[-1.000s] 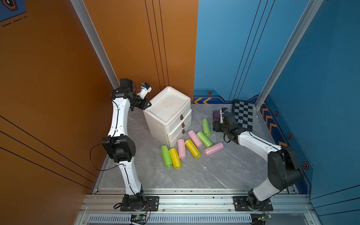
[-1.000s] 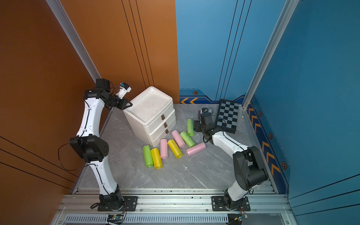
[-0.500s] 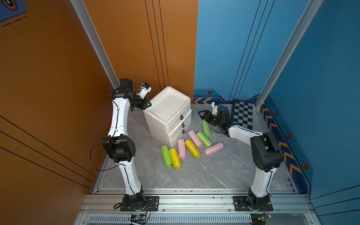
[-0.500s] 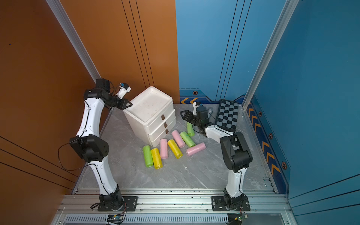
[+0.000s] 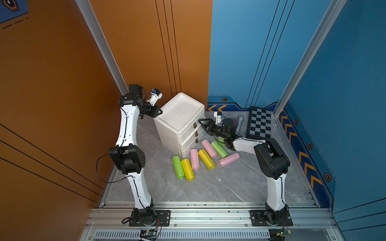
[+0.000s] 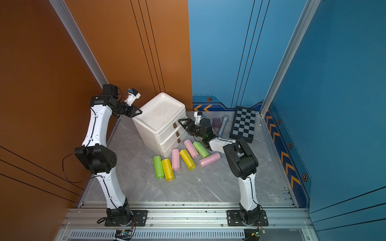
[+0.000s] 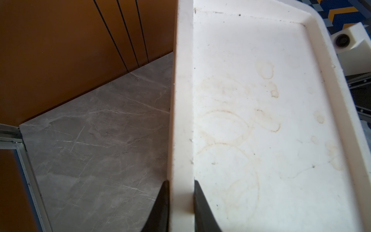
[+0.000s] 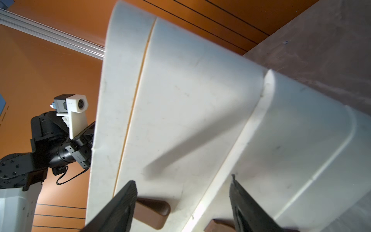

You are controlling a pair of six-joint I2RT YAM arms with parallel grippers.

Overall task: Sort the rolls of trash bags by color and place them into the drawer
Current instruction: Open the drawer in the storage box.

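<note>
- Right, left gripper (image 7: 181, 182) first: my jaws are clamped on the raised rim of the drawer unit (image 5: 179, 112), one jaw outside the wall, one inside the top tray. I judge that is bracing the box.
- Right gripper (image 8: 182, 179): jaws wide apart, nothing between them. The brown handle (image 8: 152, 209) of the top drawer sits just ahead, nearer one jaw than the other. I see no contact yet.
- All three drawer fronts look flush and shut in both top views, so nothing is opened.
- The rolls of trash bags (image 5: 206, 159) all lie out on the table (image 5: 208, 187), on the near side of and below my right jaws. They are well apart from my left jaws, with the unit in between.
- I count three pink, two yellow and two green in plain sight. A scrap of green (image 5: 221, 144) under my right wrist may be another roll.
- The colours lie mixed side by side, not grouped.
- The job has barely begun: no roll is in a drawer. I have to pull the drawer open, then carry every roll in, colour by colour.
</note>
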